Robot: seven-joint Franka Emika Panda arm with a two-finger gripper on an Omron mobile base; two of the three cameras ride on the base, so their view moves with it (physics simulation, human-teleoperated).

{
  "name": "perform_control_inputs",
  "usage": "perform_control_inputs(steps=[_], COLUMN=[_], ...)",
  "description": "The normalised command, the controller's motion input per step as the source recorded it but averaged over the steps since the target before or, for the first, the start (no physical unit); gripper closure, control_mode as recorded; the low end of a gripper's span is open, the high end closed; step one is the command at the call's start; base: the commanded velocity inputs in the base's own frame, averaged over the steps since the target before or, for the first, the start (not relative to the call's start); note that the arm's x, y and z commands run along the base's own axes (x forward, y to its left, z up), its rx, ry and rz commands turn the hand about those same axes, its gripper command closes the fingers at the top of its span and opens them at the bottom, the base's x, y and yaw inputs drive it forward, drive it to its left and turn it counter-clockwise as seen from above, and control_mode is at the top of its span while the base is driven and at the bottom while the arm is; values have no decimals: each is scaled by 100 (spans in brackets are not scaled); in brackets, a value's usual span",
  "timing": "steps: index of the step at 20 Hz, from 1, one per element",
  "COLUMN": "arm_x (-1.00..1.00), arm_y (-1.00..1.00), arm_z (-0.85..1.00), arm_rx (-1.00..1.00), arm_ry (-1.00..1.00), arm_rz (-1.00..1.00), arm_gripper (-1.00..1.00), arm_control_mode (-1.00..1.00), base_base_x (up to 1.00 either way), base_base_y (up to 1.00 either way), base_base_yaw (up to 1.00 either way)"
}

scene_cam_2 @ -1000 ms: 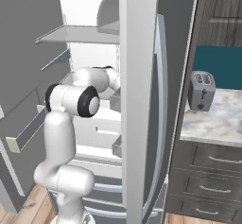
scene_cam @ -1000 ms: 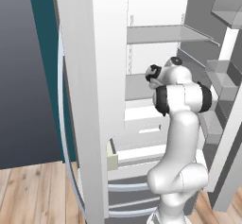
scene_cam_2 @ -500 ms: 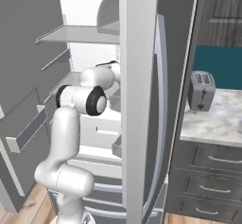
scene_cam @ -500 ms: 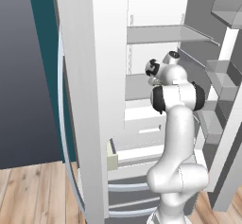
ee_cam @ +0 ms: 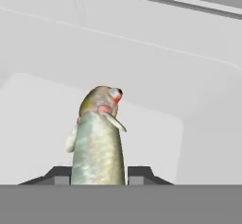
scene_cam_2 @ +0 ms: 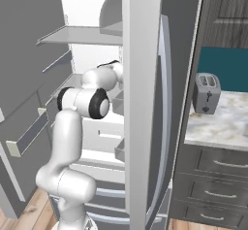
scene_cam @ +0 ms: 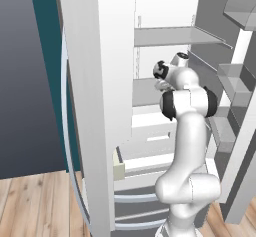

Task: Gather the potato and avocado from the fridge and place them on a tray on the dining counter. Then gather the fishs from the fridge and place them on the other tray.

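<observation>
So the arm (scene_cam: pixel 187 131) is reached deep into the open fridge (scene_cam: pixel 100 106), over a white shelf (ee_cam: pixel 42 119). A grey-green fish (ee_cam: pixel 97 145) is seen between the two dark fingertips (ee_cam: pixel 59 175) of the pincer (ee_cam: pixel 98 176), which looks clamped on it, head pointing away.

Fridge (scene_cam_2: pixel 145 103) doors open; white arm (scene_cam_2: pixel 72 127) reaches in at the middle shelf, hand hidden behind the door. Toaster (scene_cam_2: pixel 206 93) stands on the marbled surface (scene_cam_2: pixel 218 127) at right.
</observation>
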Motion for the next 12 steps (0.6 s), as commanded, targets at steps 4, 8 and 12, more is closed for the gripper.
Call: perform_control_inputs(steps=[4,8,12], arm_x=[-80,-79,-96], arm_y=[56,40,31], arm_z=[-94,-62,-14], arm_rx=[0,5,9], arm_ry=[-24,-26,-11], arm_rz=[-10,-10,-8], arm_gripper=[100,100,100], arm_control_mode=[-100,-100,-100], base_base_x=[0,0,0], base_base_y=[0,0,0], base_base_yaw=[0,0,0])
